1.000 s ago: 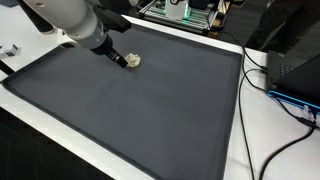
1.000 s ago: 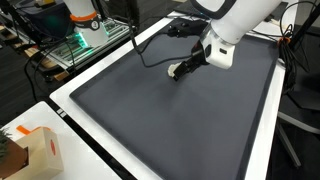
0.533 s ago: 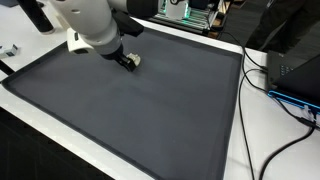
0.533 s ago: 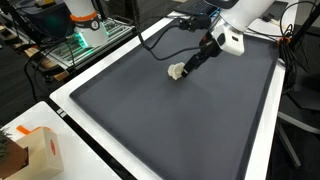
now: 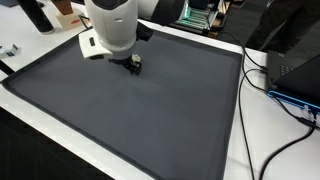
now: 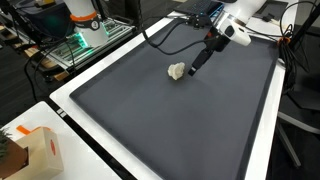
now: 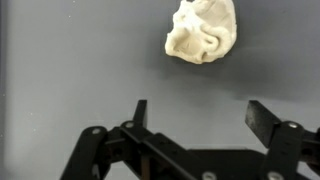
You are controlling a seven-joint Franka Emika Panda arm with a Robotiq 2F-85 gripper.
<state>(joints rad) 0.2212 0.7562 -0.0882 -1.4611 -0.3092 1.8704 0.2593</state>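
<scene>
A robot gripper point(image 7: 200, 112), its jaws spread wide and empty, hovers over a dark grey mat point(image 6: 150, 115), just beside a crumpled white lump point(image 7: 203, 30) that lies loose on the mat's far half, ahead of the jaws, apparently resting by its own weight.

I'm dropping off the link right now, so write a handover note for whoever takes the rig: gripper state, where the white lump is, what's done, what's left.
Gripper: open, empty, not touching the lump.
White crumpled lump: lies free on the dark grey mat. In the wrist view it sits just ahead of the fingertips, roughly in line with the gap between them. In an exterior view it is beside the gripper.
Done: gripper close to the lump, jaws spread.
Left: lump not gripped, not lifted.
</scene>
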